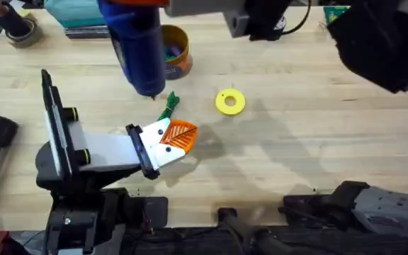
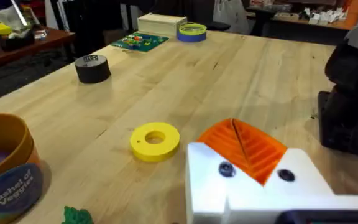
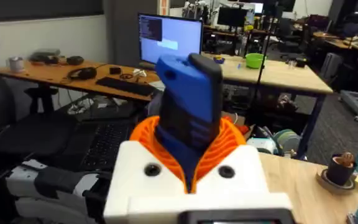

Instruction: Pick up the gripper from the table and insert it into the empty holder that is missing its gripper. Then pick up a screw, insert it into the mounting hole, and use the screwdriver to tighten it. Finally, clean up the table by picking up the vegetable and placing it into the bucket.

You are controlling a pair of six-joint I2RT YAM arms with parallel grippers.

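Screwdriver (image 1: pixel 139 44) first: bright blue and blurred, it hangs high under the overhead camera, its thin bit pointing down just above the dark-green vegetable (image 1: pixel 169 106). In the right wrist view the right gripper (image 3: pixel 191 163) is clamped on it, white fingers and orange ribbed pads (image 3: pixel 232 144) pressed against its body on both sides.

A pale wooden table (image 1: pixel 310 142) carries everything. Beyond it the room shows desks, a lit monitor (image 3: pixel 168 38), a keyboard and an office chair.

One vegetable lies on the wood, one yellow ring-shaped disc (image 1: pixel 230 102) sits near it, and one orange-brown bucket (image 1: pixel 177 49) stands farther back, partly behind the screwdriver. In the left wrist view a black tape roll (image 2: pixel 92 68), a blue-and-yellow tape roll (image 2: pixel 191 31) and a pale box (image 2: pixel 160 25) stand at the far side.

Low over the table, just beside the vegetable, is the left gripper (image 1: pixel 173 138). Its white holder (image 2: pixel 253 183) carries two visible screw heads and an orange ribbed gripper (image 2: pixel 244 148). Its fingers are together, and nothing is seen held in them.
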